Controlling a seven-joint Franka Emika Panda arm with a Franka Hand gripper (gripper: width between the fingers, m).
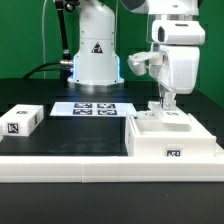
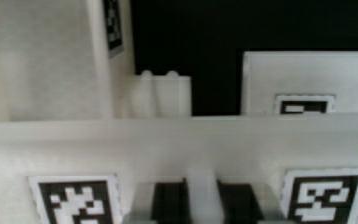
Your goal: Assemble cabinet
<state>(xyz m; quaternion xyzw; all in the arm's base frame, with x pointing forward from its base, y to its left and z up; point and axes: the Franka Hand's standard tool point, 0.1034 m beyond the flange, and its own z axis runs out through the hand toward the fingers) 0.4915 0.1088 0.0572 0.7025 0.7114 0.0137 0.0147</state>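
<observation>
Gripper (image 1: pixel 165 103) is being held low over the cabinet body (image 1: pixel 172 140), at the exterior view's right side of the table (image 1: pixel 70 135). Fingertips are being seen at or just above the box's upper back edge; contact is not being resolved. Fingers are being held nearly closed: the fingers are being seen as one narrow shape in the exterior view, and in the wrist view the dark strips at the near edge are close together. A thin white piece is being shown pinched.

Key relation: the cabinet body is lying directly beneath the gripper, not off to a side, but the coming move is being judged as sideways as much as downward. The body's long axis is being seen running across the exterior view, left to right, with one tag on the near face. In the wrist view a wide white tagged face (image 2: pixel 176 150) is being shown close in, with a small upright white post (image 2: pixel 158 92) behind it and another tagged white piece (image 2: pixel 309 85) beside that.

A loose white tagged block (image 1: pixel 22 120) is lying well apart, far toward the exterior view's left, past the marker board (image 1: pixel 95 108); a long sideways reach would be needed for it. Only one arm is being used, so no nearer-arm choice is being raised.
</observation>
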